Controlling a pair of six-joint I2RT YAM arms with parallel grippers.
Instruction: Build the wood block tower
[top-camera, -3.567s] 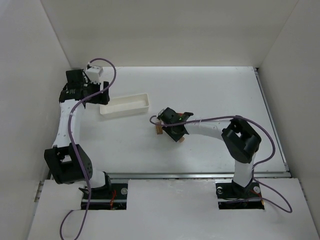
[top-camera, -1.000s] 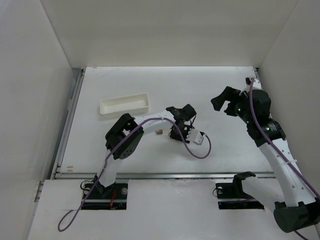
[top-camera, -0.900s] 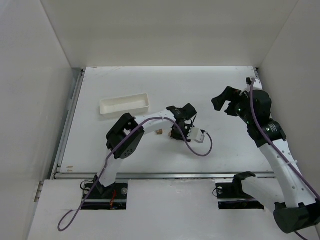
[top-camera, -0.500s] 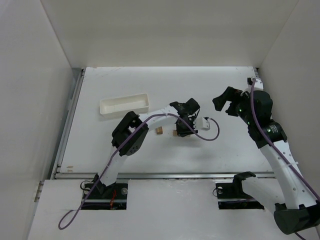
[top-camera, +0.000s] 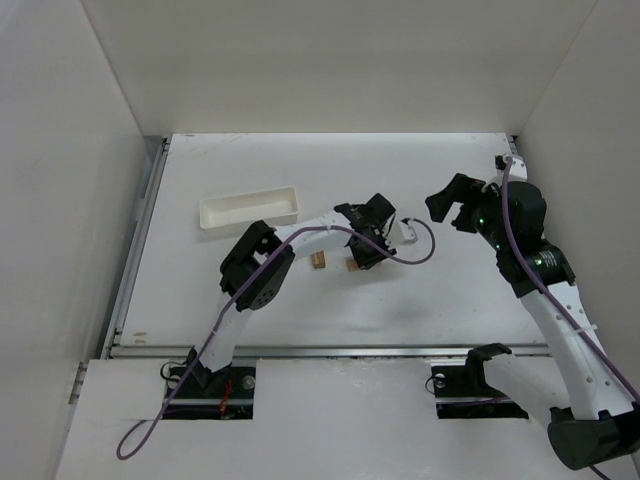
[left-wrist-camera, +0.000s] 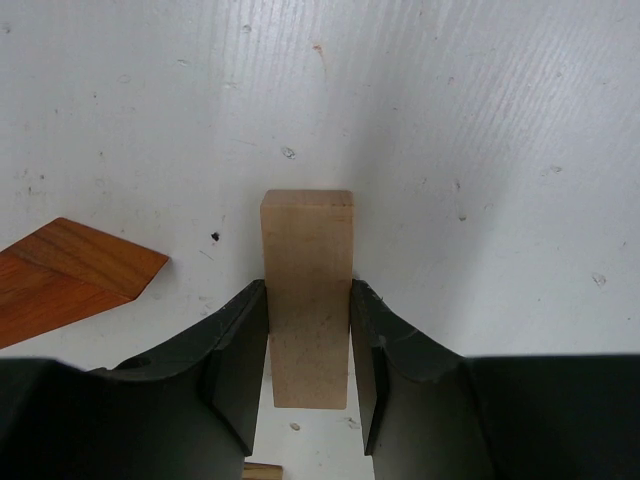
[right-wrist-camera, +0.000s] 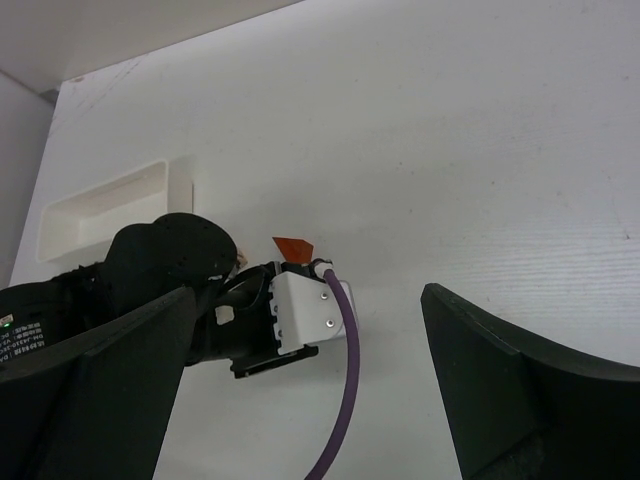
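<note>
A light tan wooden block (left-wrist-camera: 308, 250) sits lengthwise between the two black fingers of my left gripper (left-wrist-camera: 308, 292), which is shut on it just over the white table. An orange-red wedge (left-wrist-camera: 70, 275) lies to its left on the table and also shows in the right wrist view (right-wrist-camera: 293, 245). A second tan block (top-camera: 318, 260) lies left of the left gripper (top-camera: 362, 252) in the top view. My right gripper (top-camera: 455, 205) hangs open and empty, raised to the right of the blocks.
A long white tray (top-camera: 250, 211) stands at the back left of the table. The left arm's purple cable (top-camera: 420, 250) loops out to the right of its wrist. White walls close the table on three sides.
The left gripper has come over from the back left and down, closing on the block. The right arm has risen and moved off to the right, opening its gripper.
</note>
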